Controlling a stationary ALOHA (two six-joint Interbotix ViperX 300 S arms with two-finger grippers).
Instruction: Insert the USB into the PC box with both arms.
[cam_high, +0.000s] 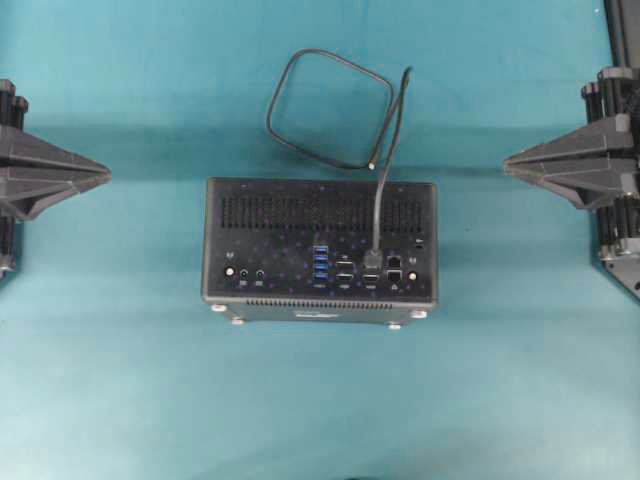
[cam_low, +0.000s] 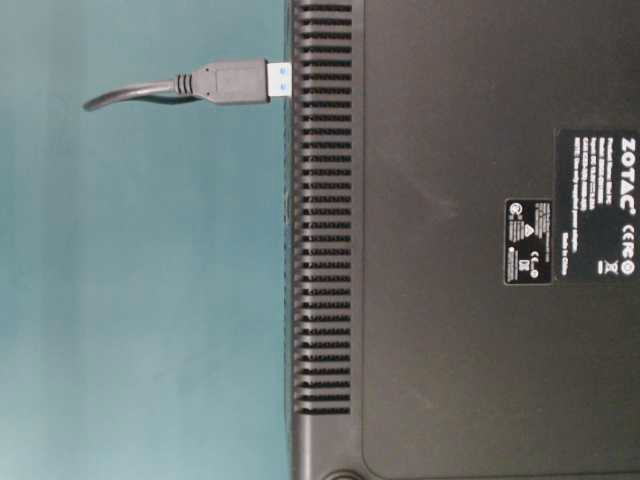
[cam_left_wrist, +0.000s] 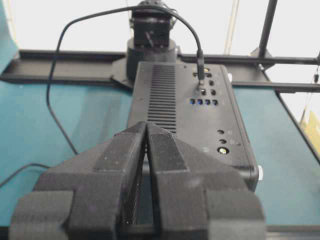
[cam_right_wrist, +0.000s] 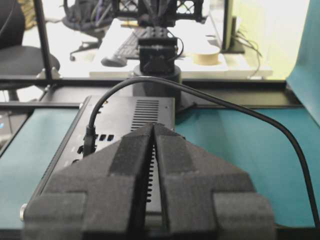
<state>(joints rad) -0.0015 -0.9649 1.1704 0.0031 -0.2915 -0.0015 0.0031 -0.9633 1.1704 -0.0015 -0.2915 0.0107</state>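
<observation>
Teal desk (cam_high: 120, 400) all around, and the black PC box (cam_high: 320, 250) sits mid-desk, well apart from both grippers. Left gripper (cam_high: 105, 175) at the left edge, tips together, holding nothing; right gripper (cam_high: 508, 160) at the right edge, likewise pinched together and bare. USB cable (cam_high: 330, 105) loops behind the box, its plug (cam_low: 235, 83) only partway in a port. "ZOTAC" reads on the underside label (cam_low: 600, 205).

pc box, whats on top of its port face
Only the USB plug stands on the PC box, only partway in a port, cable looping behind it. The port's inside is covered by the plug.
</observation>
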